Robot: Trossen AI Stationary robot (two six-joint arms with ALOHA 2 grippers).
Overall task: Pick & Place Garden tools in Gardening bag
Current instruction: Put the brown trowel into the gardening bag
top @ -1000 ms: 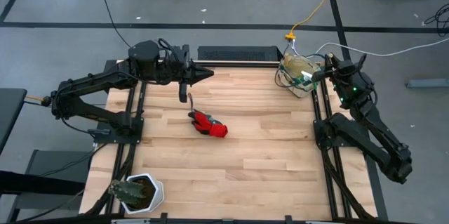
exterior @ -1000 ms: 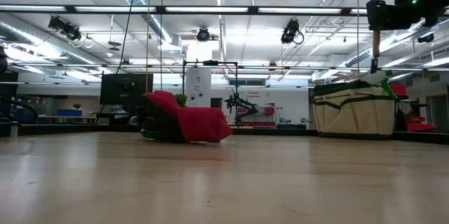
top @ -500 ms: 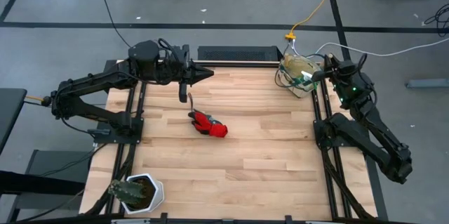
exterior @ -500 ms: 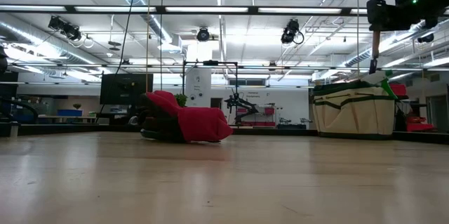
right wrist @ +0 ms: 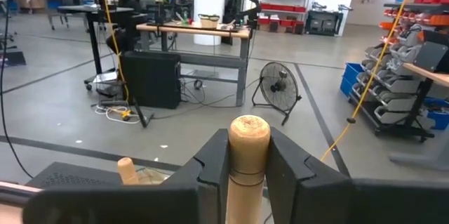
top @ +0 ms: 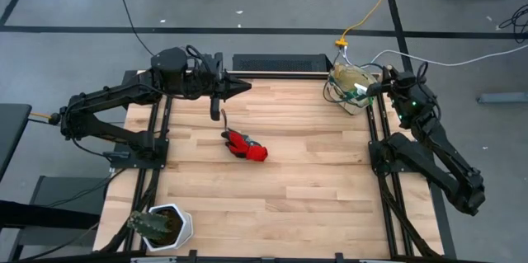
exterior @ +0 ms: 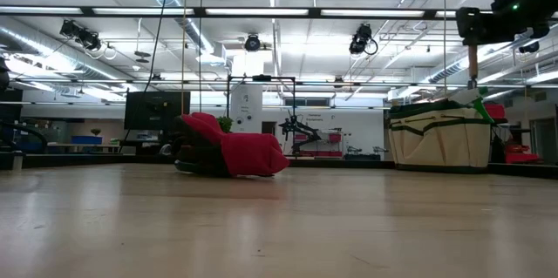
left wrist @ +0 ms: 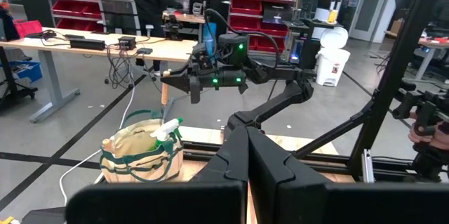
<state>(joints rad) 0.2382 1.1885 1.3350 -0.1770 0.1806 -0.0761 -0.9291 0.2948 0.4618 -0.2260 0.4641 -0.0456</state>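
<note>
- High view: the right tool (top: 381, 84) hangs over the bag (top: 351, 87), which sits at the far right corner of the tabletop (top: 297, 189). The left tool (top: 241, 86) waits at the far edge, its fingers pressed together on nothing. A red glove (top: 246, 146) lies near the middle of the tabletop, with a slim hand tool (top: 223, 118) just beside it on the far side. A white pot (top: 169, 226) stands at the near left corner, well apart from all of this.
- Low view: the right tool (exterior: 473, 38) grips a wooden handle (exterior: 474, 62) that hangs upright above the bag (exterior: 438, 145). A green watering vessel (exterior: 472, 98) already sticks out of the bag's top. The glove (exterior: 234, 153) lies well away from the bag.
- Left wrist view: the left arm's fingers (left wrist: 238, 161) are shut and empty. Beyond them, the right tool (left wrist: 194, 81) holds the handle (left wrist: 165, 93) above the bag (left wrist: 142, 154), where the vessel's white tip (left wrist: 166, 130) shows.
- Right wrist view: the fingers (right wrist: 212, 162) clamp the round-ended handle (right wrist: 245, 164). A second wooden handle (right wrist: 128, 170) stands up from below.
- Risk, as a judgement: if let go from this height, the held piece could strike the vessel or the bag's rim and tip out onto the tabletop or over its edge, since the bag stands right at the corner. Its metal end is hidden, so whether it is lined up with the opening cannot be told.
</note>
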